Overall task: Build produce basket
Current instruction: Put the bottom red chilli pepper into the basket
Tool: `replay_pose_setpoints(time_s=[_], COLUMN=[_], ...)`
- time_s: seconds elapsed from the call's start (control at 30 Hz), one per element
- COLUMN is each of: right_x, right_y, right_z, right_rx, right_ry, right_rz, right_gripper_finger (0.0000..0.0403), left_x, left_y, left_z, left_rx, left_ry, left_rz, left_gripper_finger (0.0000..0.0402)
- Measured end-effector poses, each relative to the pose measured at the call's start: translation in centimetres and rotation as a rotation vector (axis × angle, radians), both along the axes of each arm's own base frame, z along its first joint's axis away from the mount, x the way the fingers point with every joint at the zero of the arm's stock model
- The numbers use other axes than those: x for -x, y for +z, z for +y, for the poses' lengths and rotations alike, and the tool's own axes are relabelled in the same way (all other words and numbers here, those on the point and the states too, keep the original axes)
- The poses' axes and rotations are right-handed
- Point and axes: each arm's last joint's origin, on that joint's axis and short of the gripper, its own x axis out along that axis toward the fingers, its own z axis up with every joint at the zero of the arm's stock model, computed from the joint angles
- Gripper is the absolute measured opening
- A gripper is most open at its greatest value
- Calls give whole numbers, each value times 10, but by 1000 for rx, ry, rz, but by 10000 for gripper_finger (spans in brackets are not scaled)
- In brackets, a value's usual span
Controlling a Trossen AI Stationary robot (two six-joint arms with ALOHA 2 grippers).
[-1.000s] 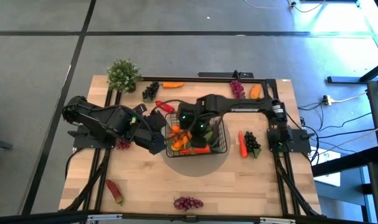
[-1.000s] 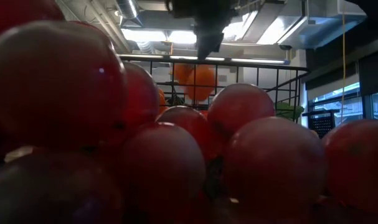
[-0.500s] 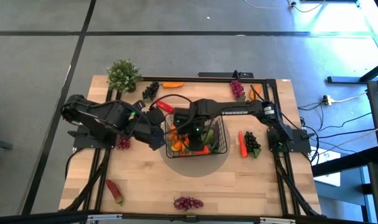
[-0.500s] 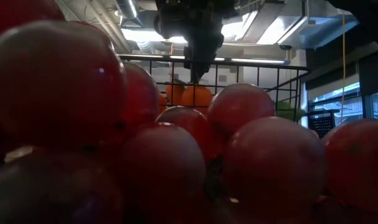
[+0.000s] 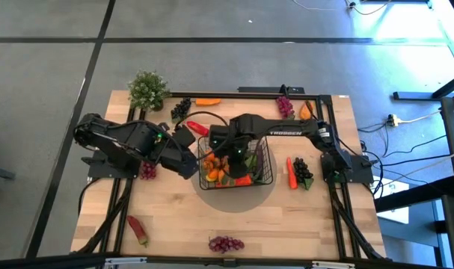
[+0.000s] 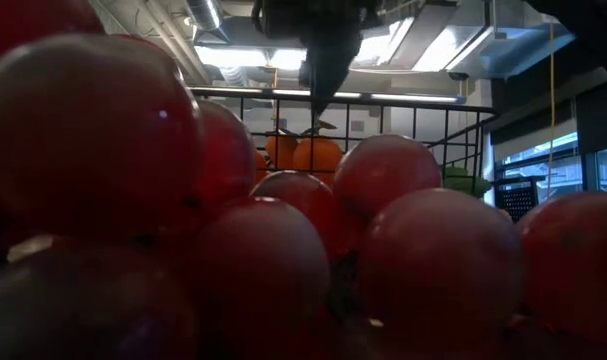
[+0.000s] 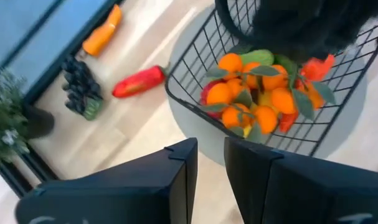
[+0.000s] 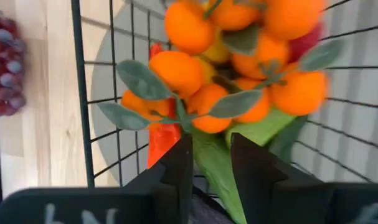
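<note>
Basket (image 5: 261,166) mid-desk (image 5: 174,217), holding oranges (image 5: 214,166). Right gripper (image 8: 212,163) above them, narrowly parted, holding nothing. Left gripper (image 7: 210,163) just left of basket, nearly closed, empty. Red pepper (image 5: 197,128) beside far-left corner.

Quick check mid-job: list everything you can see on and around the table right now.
basket: 1, black wire, table centre
oranges: 1 leafy cluster, orange, in basket
other produce: count unclear, green and red, in basket
peppers: 3, red, by basket's far-left corner, right of basket, near-left
carrots: 2, orange, far edge
dark grapes: 2 bunches, far-left, right
purple grapes: 3 bunches, far-right, left, near edge
plant: 1, green, far-left corner
table: 1, light wood
left claw: open, empty, left of basket
right claw: open, above the oranges
</note>
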Motion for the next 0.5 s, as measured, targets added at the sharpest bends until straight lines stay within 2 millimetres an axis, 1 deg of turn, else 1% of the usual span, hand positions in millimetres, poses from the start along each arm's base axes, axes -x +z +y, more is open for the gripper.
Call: replay_pose_setpoints(time_s=[0.17,0.3,0.43,0.5], right_x=[5,12,28,37], right_y=[29,48,67,78], right_z=[0,2,4,5], right_rx=[5,10,29,65], right_ry=[7,11,-8,-28], right_rz=[-37,-54,-92,-110], right_gripper_finger=[96,96,97,97], left_x=[11,28,37,41], left_y=[6,15,17,18], left_z=[-6,-15,-29,-35], left_rx=[74,147,213,238], left_ry=[56,101,127,133], left_rz=[-63,-144,-186,-198], left_gripper_finger=[69,70,67,68])
